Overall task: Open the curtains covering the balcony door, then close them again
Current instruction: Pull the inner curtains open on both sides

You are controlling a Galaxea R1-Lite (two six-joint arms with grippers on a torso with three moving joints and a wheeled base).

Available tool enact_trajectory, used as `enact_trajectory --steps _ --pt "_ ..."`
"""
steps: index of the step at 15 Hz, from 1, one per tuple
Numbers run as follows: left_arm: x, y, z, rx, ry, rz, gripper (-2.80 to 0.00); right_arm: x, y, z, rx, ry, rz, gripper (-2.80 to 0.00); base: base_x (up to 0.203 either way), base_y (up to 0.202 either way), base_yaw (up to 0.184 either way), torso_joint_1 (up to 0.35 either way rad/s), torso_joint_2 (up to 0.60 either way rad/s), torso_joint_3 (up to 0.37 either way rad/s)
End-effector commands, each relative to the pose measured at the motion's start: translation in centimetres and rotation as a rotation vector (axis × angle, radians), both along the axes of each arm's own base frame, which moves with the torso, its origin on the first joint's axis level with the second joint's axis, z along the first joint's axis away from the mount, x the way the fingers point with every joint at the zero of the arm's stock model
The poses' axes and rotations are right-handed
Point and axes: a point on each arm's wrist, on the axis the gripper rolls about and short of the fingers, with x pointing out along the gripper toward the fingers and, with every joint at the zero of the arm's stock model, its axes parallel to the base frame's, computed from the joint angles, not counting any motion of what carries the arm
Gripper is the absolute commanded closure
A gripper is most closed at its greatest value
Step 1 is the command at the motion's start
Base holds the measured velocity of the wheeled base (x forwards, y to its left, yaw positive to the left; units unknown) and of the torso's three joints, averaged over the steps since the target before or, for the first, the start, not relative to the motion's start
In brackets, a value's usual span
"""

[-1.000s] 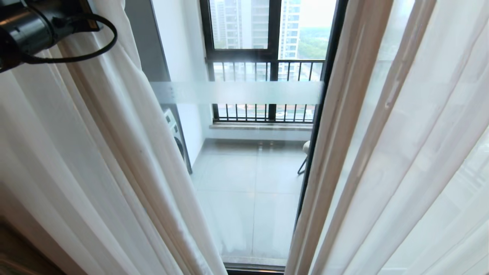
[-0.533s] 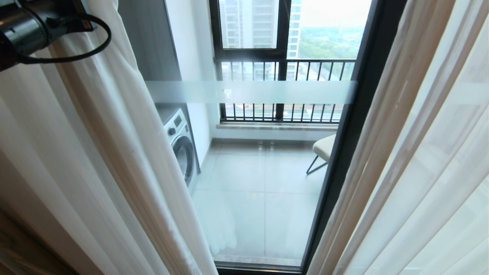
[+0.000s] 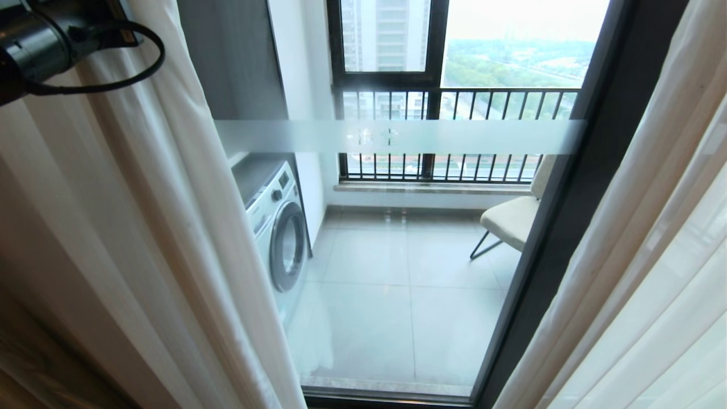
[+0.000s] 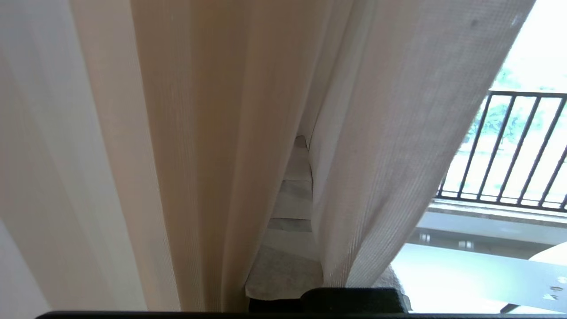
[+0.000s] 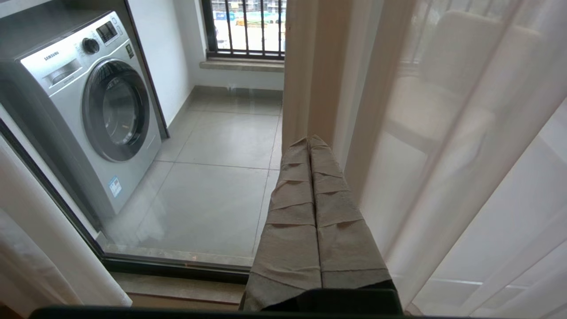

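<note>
Left wrist view: left gripper (image 4: pixel 301 177), fingers together, is buried among pleated woven curtains (image 4: pixel 199 155); right gripper (image 5: pixel 311 144) closed, empty.

The silver front-loading washing machine (image 5: pixel 84 106) bears the brand "SAMSUNG" on its top panel. Small pale characters on the balcony door's frosted band (image 3: pixel 397 136) cannot be read.

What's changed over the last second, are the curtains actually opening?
The gap in the curtains widened: the left panel edged left and the right panel swept right, uncovering the balcony door, its black frame, the washing machine and the chair. The whole view shifted, so the camera moved too. Unchanged: left tool shut among the folds, right tool shut.
</note>
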Motion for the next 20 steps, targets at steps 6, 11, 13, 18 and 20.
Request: enact_trajectory --steps 6,11,13,18,20 --pt "-0.54 0.24 -0.07 0.0 0.002 0.006 0.0 0.01 0.0 0.01 0.0 0.001 0.0 0.0 0.0 0.191 0.001 0.001 0.0 0.002" --pt "-0.85 0.25 -0.23 0.001 0.008 0.005 0.0 0.0 0.0 0.0 0.0 0.0 0.0 0.0 0.0 0.191 0.0 0.002 0.0 0.005" --pt "-0.92 0.26 -0.19 0.001 0.007 0.005 0.0 0.0 0.0 0.0 0.0 -0.001 0.0 0.0 0.0 0.192 0.0 0.001 0.0 0.0" --pt "-0.93 0.26 -0.32 0.001 0.011 0.005 0.0 0.01 0.0 0.01 0.0 0.0 0.0 0.0 0.0 0.19 0.0 0.003 0.0 0.002" --pt "-0.87 0.26 -0.4 0.001 0.014 0.008 0.0 0.01 0.0 0.01 0.0 0.001 0.0 0.0 0.0 0.122 0.01 0.004 0.0 0.004"
